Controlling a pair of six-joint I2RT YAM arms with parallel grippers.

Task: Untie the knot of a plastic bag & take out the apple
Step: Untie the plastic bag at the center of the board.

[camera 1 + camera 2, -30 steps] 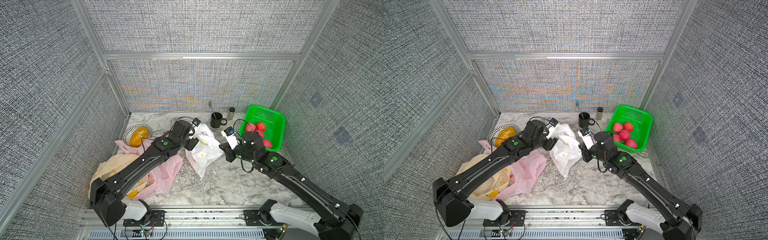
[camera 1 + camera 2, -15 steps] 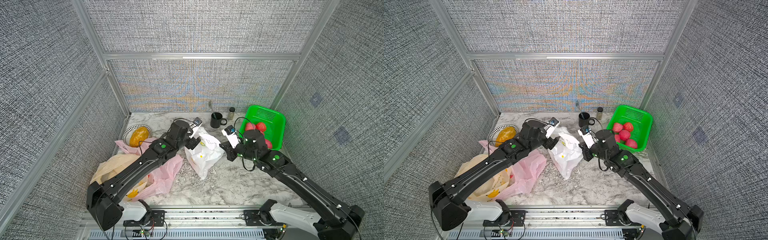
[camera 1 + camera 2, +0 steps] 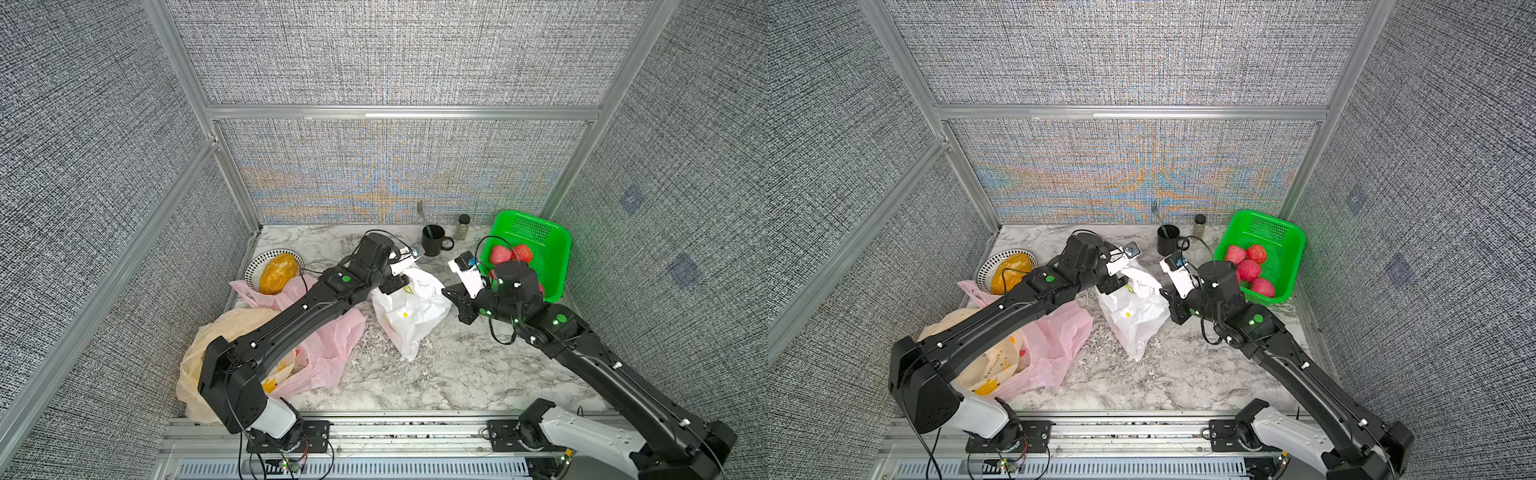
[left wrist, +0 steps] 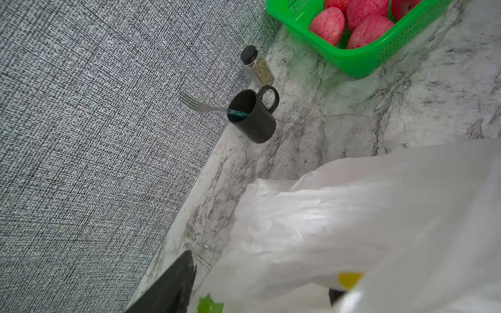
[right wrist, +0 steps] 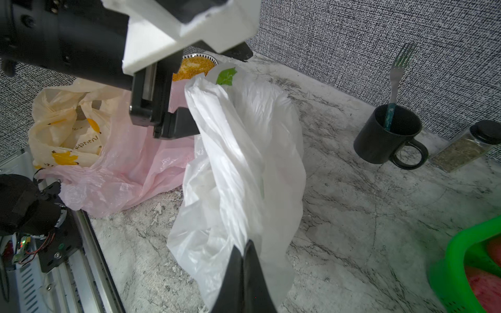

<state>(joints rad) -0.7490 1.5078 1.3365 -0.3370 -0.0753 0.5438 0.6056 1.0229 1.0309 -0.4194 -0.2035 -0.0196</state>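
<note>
The right end effector (image 3: 451,294) is clenched on one edge of the white plastic bag (image 3: 409,316). In both top views we find the bag resting mid-counter (image 3: 457,374) between the two arms. The left end effector (image 3: 404,286) sits at the bag's raised top, opposite the right one. We count five red apples (image 3: 1249,269) in the green basket (image 3: 1273,228), a fork (image 3: 1155,206) standing in the black mug (image 3: 1168,245), and an orange-yellow lump of food (image 3: 1011,272) in the patterned bowl (image 3: 982,272). A cream bag (image 3: 984,365) touches a pink bag (image 3: 1059,336). From the left wrist, we see that end effector's fingers (image 4: 173,284) standing wide apart, released, with bag film bunched between them. From the right wrist, we see its two fingers (image 5: 235,271) pressed together on a fold of film. The bag's contents are hidden behind the white plastic, and we cannot tell whether its top is knotted.
</note>
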